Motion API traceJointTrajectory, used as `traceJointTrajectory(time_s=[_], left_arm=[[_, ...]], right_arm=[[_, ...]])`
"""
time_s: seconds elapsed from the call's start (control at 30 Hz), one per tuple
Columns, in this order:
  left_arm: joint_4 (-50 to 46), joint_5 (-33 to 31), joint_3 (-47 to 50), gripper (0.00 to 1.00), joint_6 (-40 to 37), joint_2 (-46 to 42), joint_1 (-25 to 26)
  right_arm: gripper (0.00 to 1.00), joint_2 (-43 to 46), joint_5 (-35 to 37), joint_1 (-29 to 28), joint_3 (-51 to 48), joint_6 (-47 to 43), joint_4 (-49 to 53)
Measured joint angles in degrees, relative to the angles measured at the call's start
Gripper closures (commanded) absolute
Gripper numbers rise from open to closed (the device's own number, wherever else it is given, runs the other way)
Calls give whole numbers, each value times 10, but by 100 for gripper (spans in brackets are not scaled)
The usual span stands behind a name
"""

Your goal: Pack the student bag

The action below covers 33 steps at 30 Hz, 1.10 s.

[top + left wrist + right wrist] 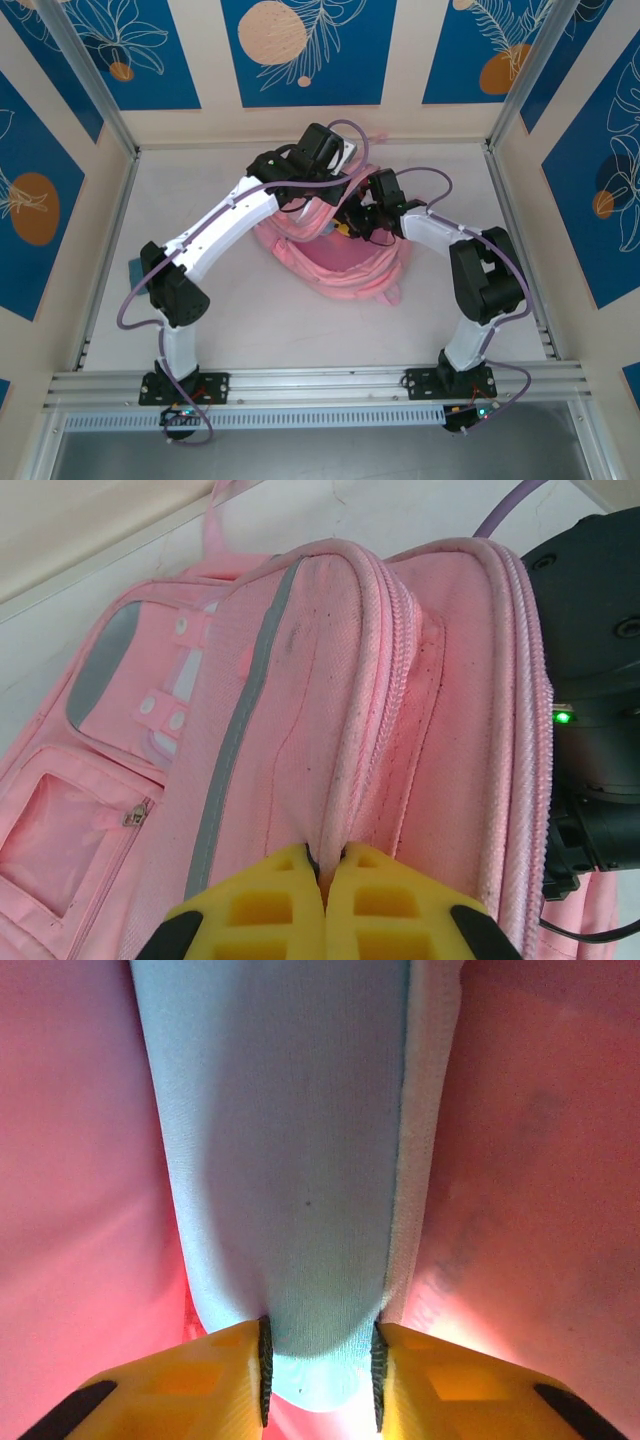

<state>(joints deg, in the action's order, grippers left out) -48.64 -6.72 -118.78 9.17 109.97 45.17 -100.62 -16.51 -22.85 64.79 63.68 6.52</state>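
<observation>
Sitting mid table (pixel 240 330), pink student bag (pixel 335 265), between both arms. Left gripper (pixel 325 865) pinched tight on bag's zip rim (pixel 350 730), likely holding mouth up. Right gripper (pixel 320 1350) inside pink interior, pads (pixel 265 1360) clamped either side of pale blue cloth (pixel 290 1160). Cloth's long axis runs straight ahead from fingers, deeper into bag. Right arm holds it, so push-in looks like its job.

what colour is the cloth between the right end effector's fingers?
The cloth is plain pale blue, no pattern. The right wrist view shows it best.
</observation>
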Motion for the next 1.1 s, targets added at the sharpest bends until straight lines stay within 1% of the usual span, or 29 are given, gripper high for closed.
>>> traceJointTrajectory(time_s=[0.07, 0.17, 0.27, 0.4, 0.43, 0.47, 0.5, 0.53, 0.6, 0.63, 0.7, 0.77, 0.87, 0.97, 1.1], left_arm=[[0, 1, 0, 100, 4, 0, 0], [6, 9, 7, 100, 13, 0, -3], [19, 24, 24, 100, 22, 0, -5], [28, 51, 33, 100, 30, 0, -6], [30, 59, 35, 95, 31, 0, -7], [33, 68, 40, 87, 34, 0, -8], [37, 76, 46, 74, 39, 0, -8], [43, 85, 55, 64, 46, 0, -8], [59, 101, 75, 48, 59, 0, -8], [66, 109, 85, 42, 69, 0, -9], [80, 123, 113, 33, 89, -5, -12], [96, 134, 146, 29, 108, -17, -20], [111, 137, 192, 25, 129, -45, -41], [132, 133, 242, 24, 145, -86, -67], [161, 122, 338, 22, 162, -163, -97]], right_arm=[[55, 3, 2, 0, -5, 1, -8], [50, 35, 12, 0, -47, 2, -20], [44, 111, 26, 2, -114, -3, -8], [36, 247, 70, 10, -184, -18, 45], [33, 285, 88, 16, -198, -23, 65], [32, 314, 101, 21, -209, -28, 82], [30, 350, 120, 29, -220, -33, 106], [29, 385, 139, 38, -230, -37, 131], [28, 438, 175, 54, -241, -45, 183], [27, 460, 192, 62, -242, -48, 210], [27, 493, 224, 70, -239, -56, 257], [27, 512, 248, 71, -226, -66, 300], [27, 509, 268, 69, -190, -85, 337], [27, 480, 282, 52, -139, -108, 355], [27, 423, 286, 13, -73, -136, 355]])
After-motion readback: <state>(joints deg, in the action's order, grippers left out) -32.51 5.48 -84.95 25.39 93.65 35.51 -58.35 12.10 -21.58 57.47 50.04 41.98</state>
